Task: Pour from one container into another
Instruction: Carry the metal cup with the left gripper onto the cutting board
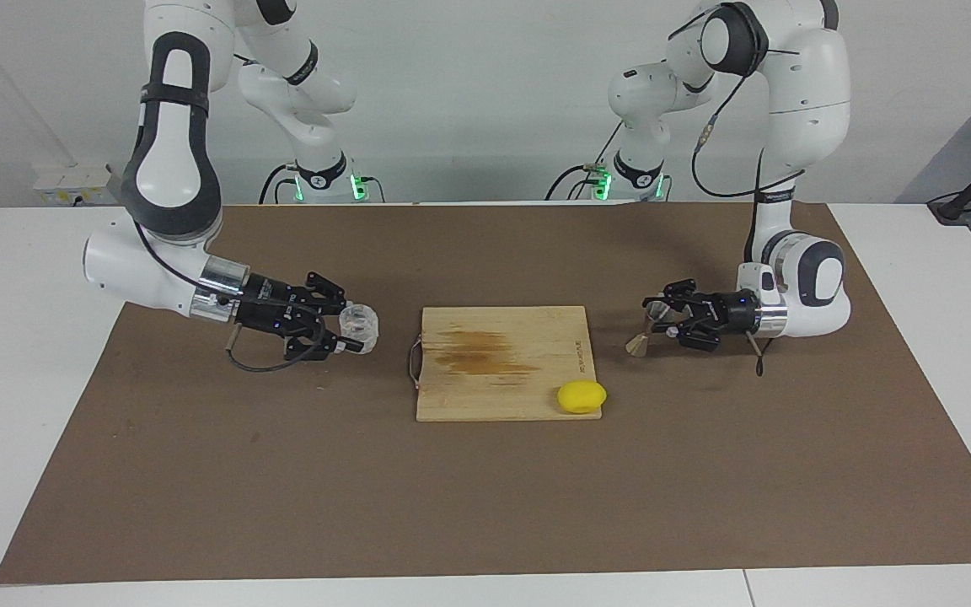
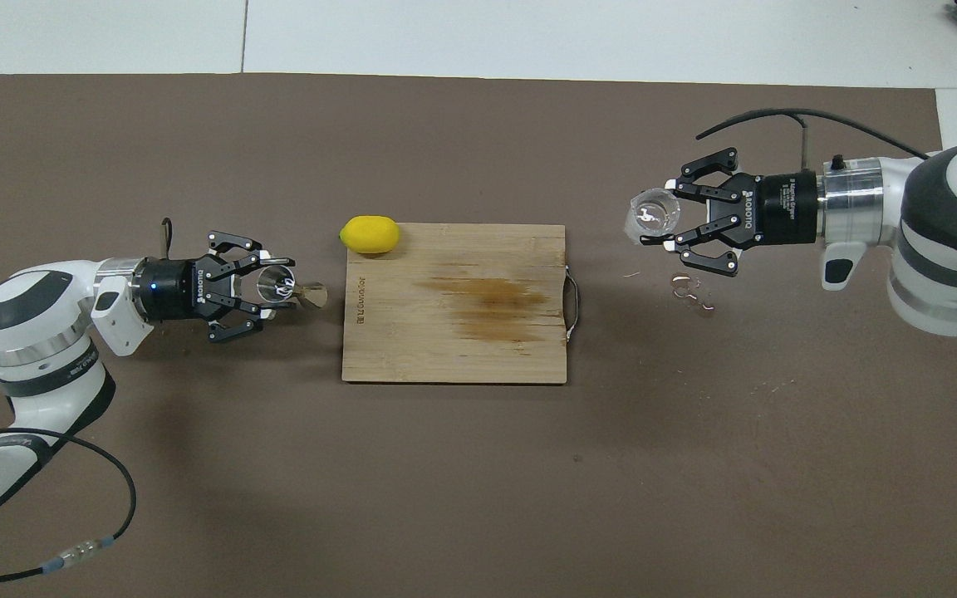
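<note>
My right gripper is shut on the small clear plastic cup and holds it tipped, above the brown mat beside the cutting board's handle end. In the overhead view the right gripper and the cup show the same hold. My left gripper is shut on the upper cone of the metal hourglass jigger, which is tilted, its lower cone low over the mat beside the board's other end. The left gripper and the jigger show in the overhead view too.
A wooden cutting board with a dark stain lies at the middle of the mat. A yellow lemon sits on its corner toward the left arm's end. A few wet drops lie on the mat beside the right gripper.
</note>
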Available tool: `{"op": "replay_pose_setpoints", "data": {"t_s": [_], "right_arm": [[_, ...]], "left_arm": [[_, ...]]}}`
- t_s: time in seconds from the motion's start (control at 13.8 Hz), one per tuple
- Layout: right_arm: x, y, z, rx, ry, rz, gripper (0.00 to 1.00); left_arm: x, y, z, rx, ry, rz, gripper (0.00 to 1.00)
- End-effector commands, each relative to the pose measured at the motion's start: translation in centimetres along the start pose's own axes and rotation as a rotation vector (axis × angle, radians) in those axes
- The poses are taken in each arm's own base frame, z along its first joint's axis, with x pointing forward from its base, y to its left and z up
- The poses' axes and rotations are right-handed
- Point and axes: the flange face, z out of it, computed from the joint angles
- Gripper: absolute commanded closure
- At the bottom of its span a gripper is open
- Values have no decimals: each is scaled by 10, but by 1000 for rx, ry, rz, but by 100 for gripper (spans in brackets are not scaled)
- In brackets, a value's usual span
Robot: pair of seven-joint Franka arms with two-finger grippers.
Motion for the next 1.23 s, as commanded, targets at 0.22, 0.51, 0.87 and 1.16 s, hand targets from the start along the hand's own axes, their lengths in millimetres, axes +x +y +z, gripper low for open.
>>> {"op": "replay_pose_setpoints", "data": {"t_s": [0.22,0.51,0.87,1.16], "right_arm": [[-20,4,-1,28,-14,6,100],[-16,2,-11,42,-13,6,100],[-17,3,-9,35,-14,-8,100],[-28,6,-7,30,-5,-17,100]], "left_arm": [[7,18,68,53,-21,4,72],[-2,26,128,97,-37,-12,72],[-13,41,201,153,-43,-12,72],[-20,43,219,195,-66,0,72]]}}
